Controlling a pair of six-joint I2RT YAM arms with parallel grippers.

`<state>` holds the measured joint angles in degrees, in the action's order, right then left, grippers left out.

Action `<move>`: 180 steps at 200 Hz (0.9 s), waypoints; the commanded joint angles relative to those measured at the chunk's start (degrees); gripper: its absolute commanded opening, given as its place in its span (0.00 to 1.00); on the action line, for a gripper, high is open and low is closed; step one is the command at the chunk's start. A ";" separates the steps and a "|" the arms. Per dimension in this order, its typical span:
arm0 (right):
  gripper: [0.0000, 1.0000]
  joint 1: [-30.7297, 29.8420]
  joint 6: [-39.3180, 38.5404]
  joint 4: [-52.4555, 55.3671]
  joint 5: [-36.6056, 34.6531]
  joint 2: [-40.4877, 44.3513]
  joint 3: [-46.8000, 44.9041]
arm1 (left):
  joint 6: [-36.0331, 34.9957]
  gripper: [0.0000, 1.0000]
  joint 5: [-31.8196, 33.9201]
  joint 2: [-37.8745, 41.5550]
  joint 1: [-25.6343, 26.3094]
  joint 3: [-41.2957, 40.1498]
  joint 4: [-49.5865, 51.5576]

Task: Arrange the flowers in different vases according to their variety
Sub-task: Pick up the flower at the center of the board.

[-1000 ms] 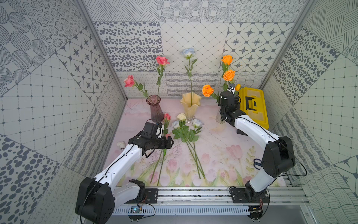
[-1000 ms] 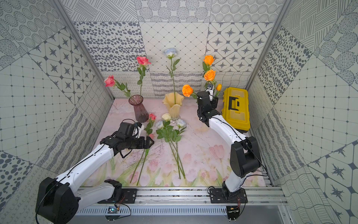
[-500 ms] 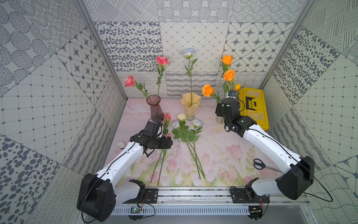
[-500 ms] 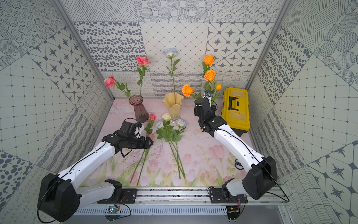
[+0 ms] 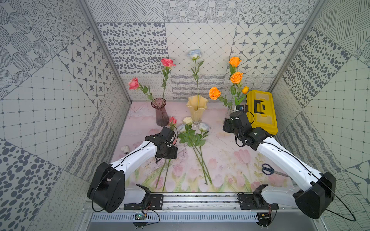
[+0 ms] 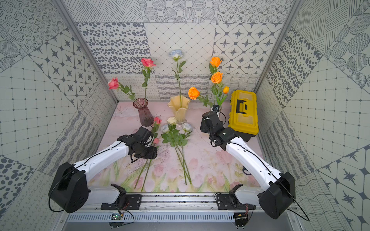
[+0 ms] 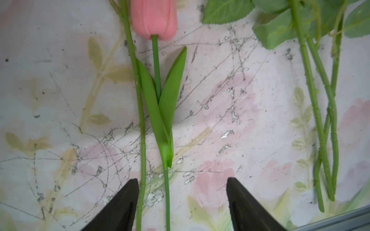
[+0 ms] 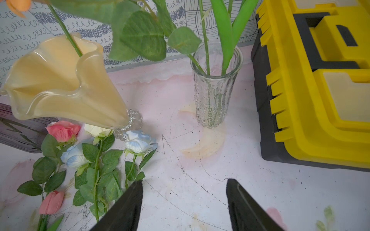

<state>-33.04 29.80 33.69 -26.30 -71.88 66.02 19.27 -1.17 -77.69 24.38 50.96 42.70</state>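
My left gripper is open low over the mat, its fingers on either side of two green stems: a pink tulip and a longer rose stem. Beside them lie a white rose and two pale-blue roses. The purple vase holds two pink roses. A pale-blue rose stands in the cream vase. Orange roses and an orange tulip fill the clear vase. My right gripper hangs open and empty in front of that vase.
A yellow-and-black toolbox stands at the back right, close to the clear vase. Blue-handled scissors lie near the right wall. A small white object sits by the left wall. The metal rail runs along the front edge.
The left jaws have narrowed round the two stems on the mat. The right arm has drawn back from the clear vase toward the front, jaws unchanged.
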 commanded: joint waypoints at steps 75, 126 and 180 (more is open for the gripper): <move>0.68 -0.44 4.11 0.32 1.17 7.15 -4.83 | 9.73 0.56 2.16 -1.58 3.73 -2.95 7.03; 0.67 -0.67 5.21 0.58 1.21 9.41 -6.01 | 9.66 0.43 2.37 -6.16 3.83 -4.14 4.29; 0.66 -1.50 6.05 1.73 0.22 11.48 -6.87 | 9.09 0.35 2.24 -10.50 3.77 -3.77 2.43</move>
<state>-33.98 34.63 35.48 -25.41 -62.13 59.90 27.68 0.56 -85.78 28.05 47.05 46.02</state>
